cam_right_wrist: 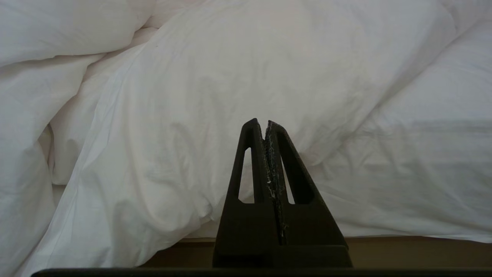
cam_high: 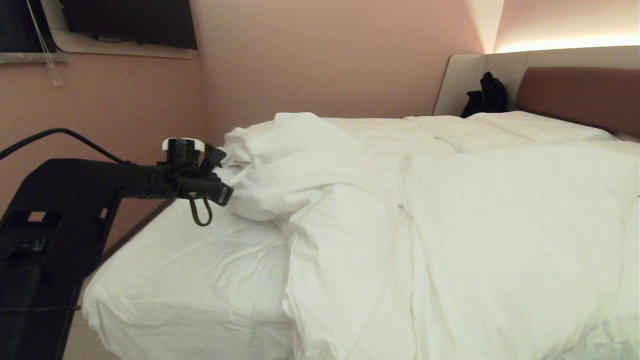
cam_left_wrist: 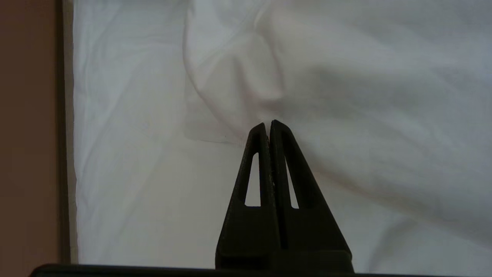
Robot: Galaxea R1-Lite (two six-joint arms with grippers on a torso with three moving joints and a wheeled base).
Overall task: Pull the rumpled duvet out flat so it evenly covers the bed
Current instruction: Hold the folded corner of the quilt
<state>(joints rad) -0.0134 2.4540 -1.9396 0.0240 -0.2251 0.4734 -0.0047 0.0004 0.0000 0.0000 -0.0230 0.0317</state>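
Bunching in puffy white folds, duvet [cam_high: 400, 200] leaves smooth bed [cam_high: 190, 280] sheet exposed.

No readable text, label, brand, number or sign appears in any view. The duvet [cam_high: 450, 210], the bed [cam_high: 190, 280] and the headboard [cam_high: 580, 95] at its far end are plain and unmarked. The dark screen [cam_high: 130, 20] on the wall, high up and well apart from the headboard, shows no lettering.
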